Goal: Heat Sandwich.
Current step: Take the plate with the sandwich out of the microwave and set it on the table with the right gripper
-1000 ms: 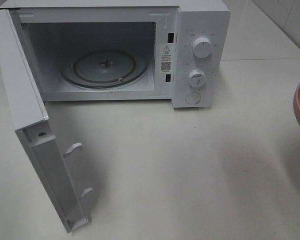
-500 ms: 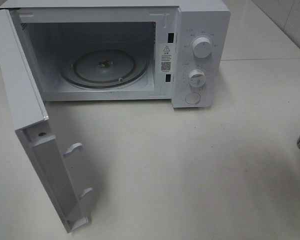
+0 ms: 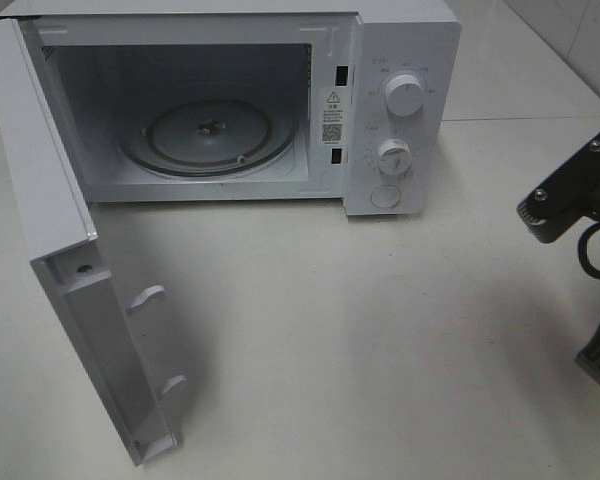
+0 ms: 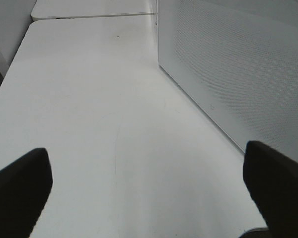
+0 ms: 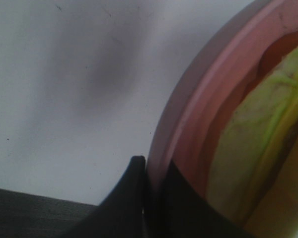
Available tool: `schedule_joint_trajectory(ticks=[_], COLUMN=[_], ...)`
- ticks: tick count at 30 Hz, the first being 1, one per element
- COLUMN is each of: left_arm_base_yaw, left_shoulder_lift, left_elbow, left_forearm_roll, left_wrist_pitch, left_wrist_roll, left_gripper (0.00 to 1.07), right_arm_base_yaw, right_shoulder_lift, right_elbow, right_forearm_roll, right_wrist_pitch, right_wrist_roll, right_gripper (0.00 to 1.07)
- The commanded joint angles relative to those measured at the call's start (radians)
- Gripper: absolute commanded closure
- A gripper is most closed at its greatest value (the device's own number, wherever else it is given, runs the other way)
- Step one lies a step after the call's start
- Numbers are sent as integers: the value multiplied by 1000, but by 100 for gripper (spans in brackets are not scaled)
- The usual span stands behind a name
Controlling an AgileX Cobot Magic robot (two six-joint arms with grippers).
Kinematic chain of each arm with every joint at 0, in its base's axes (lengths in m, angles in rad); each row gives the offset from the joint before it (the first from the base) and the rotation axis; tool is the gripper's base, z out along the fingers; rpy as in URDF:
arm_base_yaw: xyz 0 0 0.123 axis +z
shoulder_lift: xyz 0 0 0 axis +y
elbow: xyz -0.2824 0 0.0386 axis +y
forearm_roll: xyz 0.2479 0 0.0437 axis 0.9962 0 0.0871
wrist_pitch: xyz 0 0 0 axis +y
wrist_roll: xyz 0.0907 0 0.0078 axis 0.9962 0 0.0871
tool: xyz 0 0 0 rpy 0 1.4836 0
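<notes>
Right arm has entered the high view at its right edge since the earlier frames; microwave and table unchanged.

Left to right: the white microwave door stands swung fully open, the glass turntable inside the white microwave oven is bare, and the white table in front carries nothing. The left gripper hangs with jaws spread wide, empty, beside the microwave's perforated side wall. The right gripper is clamped on the rim of the round pink plate, which carries the sandwich. A second ago the plate's edge showed at the right margin; now the black arm shows there, with a bit of the plate's edge behind it. Step judged: carrying the plated sandwich towards the cavity. The next move calls for a level carry leftward and clearing the door frame.
</notes>
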Motion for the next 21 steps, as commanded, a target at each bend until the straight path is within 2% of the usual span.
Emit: schedule_joint_trajectory(ticks=[1, 7, 21], left_arm_base_yaw=[3, 3, 3], left_shoulder_lift=[-23, -23, -23], left_elbow=[3, 3, 3], left_forearm_roll=[-1, -1, -1], left_wrist_pitch=[0, 0, 0], left_wrist_roll=[-5, -5, -5], left_gripper=[5, 5, 5], right_arm_base_yaw=[-2, -6, -134], right_shoulder_lift=[38, 123, 199], right_elbow=[-28, -66, -72], right_forearm_roll=[-38, -41, -67], right_wrist_pitch=[13, 17, -16], right_wrist_roll=[61, 141, 167], right_gripper=[105, 104, 106])
